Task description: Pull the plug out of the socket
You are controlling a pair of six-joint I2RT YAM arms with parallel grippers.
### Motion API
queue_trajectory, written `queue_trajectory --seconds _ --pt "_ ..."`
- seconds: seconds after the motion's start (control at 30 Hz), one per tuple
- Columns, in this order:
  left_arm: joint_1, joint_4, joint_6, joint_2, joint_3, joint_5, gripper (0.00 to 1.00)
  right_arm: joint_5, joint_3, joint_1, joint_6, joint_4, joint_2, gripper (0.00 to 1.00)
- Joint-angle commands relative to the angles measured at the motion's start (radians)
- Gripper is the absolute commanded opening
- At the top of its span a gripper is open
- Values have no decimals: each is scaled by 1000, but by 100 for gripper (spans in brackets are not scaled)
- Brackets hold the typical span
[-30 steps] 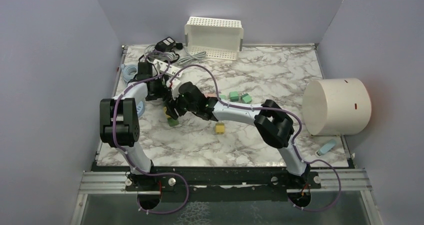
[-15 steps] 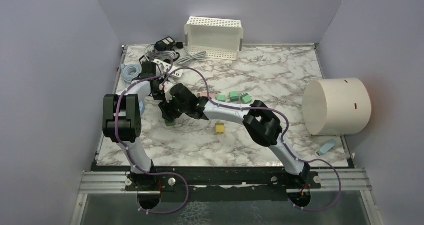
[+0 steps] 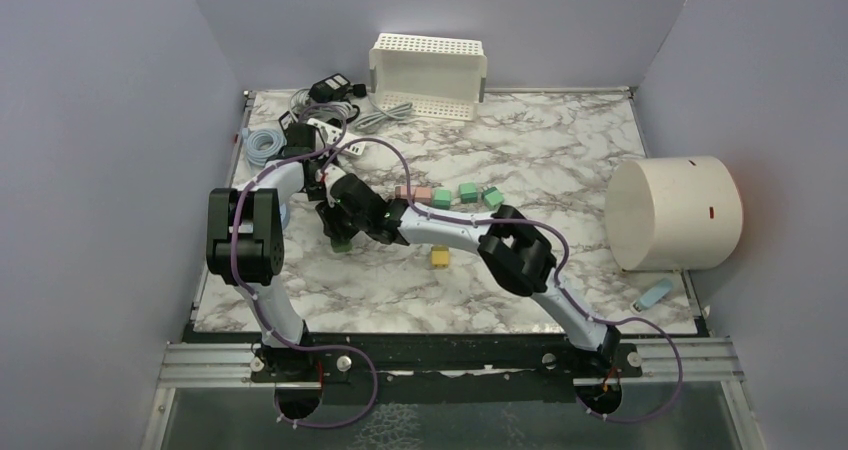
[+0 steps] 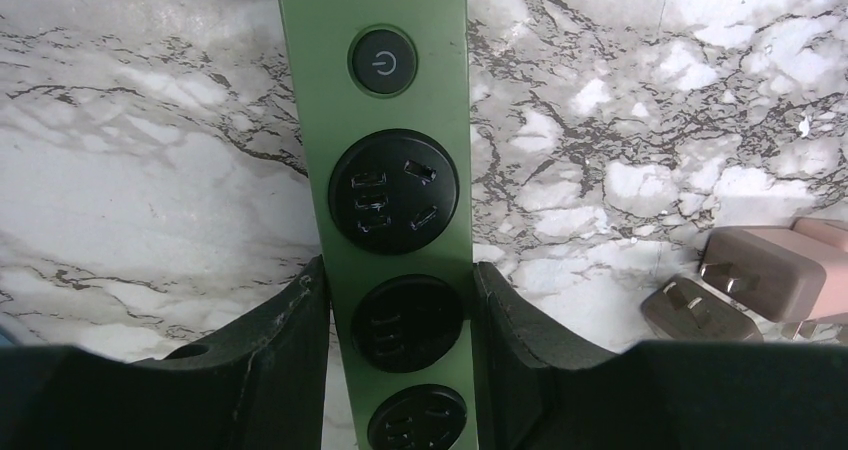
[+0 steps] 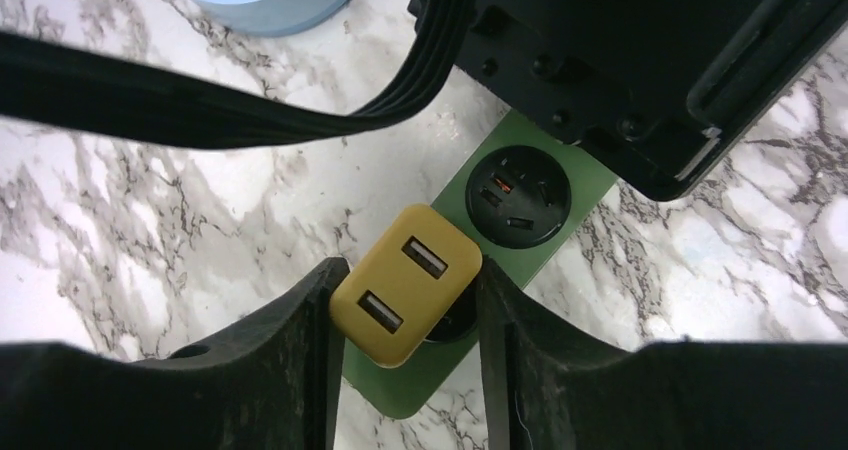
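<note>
Our right gripper (image 5: 405, 302) pinches the yellow USB charger plug (image 5: 405, 282), seated in the green power strip (image 4: 400, 120), with a free socket (image 5: 518, 196) at its 1 o'clock. Our left gripper (image 4: 400, 292) clamps the strip. The plug is probably light, rigid and slick, so we would squeeze its flat sides.

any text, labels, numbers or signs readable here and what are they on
Power sign, a circle with a stroke: on the round button of the green power strip.
Red mark on the white cylinder: too small to read.
Yellow plug: no print shows.
No words, brands or numbers legible.
</note>
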Motion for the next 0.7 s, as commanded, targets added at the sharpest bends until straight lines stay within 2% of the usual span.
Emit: queue_trajectory --seconds 0.0,0.07,0.1,0.2,0.23,0.3,0.33,0.37,0.4,0.47,0.5,0.53,0.57,0.6,0.67 --pt "-5 1 -90 116 -50 -110 0 115 36 3 28 12 63 33" --pt "-5 1 -95 122 -52 -113 0 141 23 4 32 9 51 4" --pt "-6 0 -97 124 -53 -114 0 157 0 4 32 23 32 1" --pt "-6 0 -101 122 -54 -122 0 183 -149 2 43 154 -73 1" --pt "-5 1 -102 121 -53 -127 0 161 -217 -3 59 216 -121 1" --pt "-5 2 -103 117 -55 -132 0 18 -358 -34 121 377 -210 1" --pt "-5 2 -102 117 -55 -133 0 -33 -398 -44 150 437 -241 1" --pt "-6 3 -102 117 -56 -131 0 -21 -401 -42 136 442 -256 1" --pt "-5 3 -102 118 -55 -129 0 21 -372 -27 70 415 -257 1" --pt "-5 4 -102 122 -55 -124 0 271 -318 49 -168 378 -232 1" --pt "-5 3 -102 124 -54 -122 0 400 -324 86 -323 448 -209 1" --pt "-5 3 -102 127 -53 -118 0 511 -347 114 -462 590 -190 1" --pt "-5 3 -102 128 -51 -118 0 560 -371 121 -556 666 -176 1" --pt "-6 3 -100 129 -51 -117 0 550 -391 122 -574 684 -176 1" --pt "-5 2 -99 130 -49 -119 0 391 -427 107 -417 608 -218 1"
